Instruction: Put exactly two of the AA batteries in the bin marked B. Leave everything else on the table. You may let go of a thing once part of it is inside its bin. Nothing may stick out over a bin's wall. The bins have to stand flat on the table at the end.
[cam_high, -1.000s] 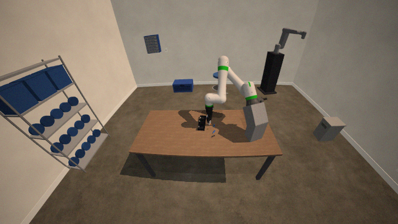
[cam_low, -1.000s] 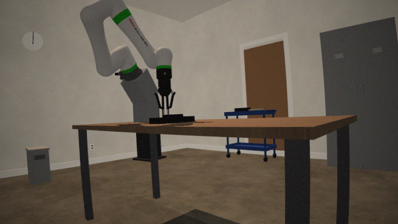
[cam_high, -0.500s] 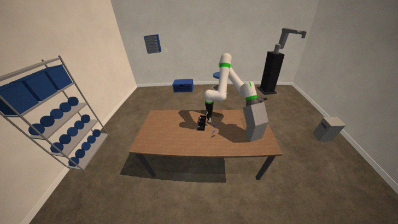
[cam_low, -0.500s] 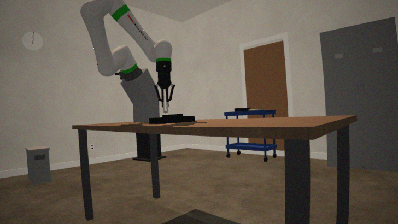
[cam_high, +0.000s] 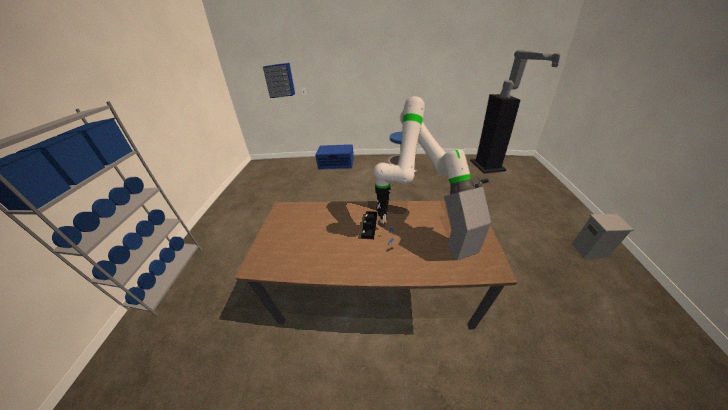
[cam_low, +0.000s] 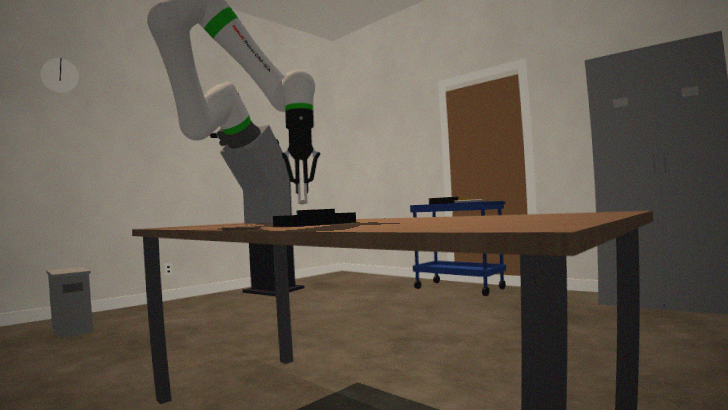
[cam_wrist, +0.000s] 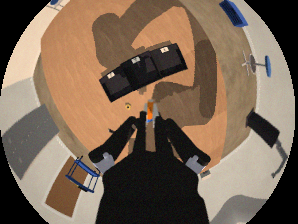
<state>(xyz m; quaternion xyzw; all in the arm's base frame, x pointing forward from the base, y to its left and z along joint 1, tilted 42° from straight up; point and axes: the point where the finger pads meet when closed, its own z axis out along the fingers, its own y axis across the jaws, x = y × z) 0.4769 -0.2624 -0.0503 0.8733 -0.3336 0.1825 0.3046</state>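
A row of three joined black bins (cam_high: 369, 225) (cam_low: 313, 217) (cam_wrist: 143, 70) stands near the middle of the table (cam_high: 315, 254) (cam_low: 458, 231). Each bin has a small white label, too small to read. My gripper (cam_high: 382, 215) (cam_low: 302, 196) (cam_wrist: 149, 108) hangs a little above the table, just beside the row of bins. It is shut on an AA battery (cam_low: 302, 193) (cam_wrist: 150, 111), held upright, which shows orange and blue in the wrist view. I cannot see inside the bins clearly.
A small blue item (cam_high: 391, 240) and a small dark item (cam_high: 389, 249) lie on the table to the right of the bins. A tiny object (cam_wrist: 124, 104) lies near the bin row. The arm's grey base (cam_high: 466, 224) stands on the table's right side.
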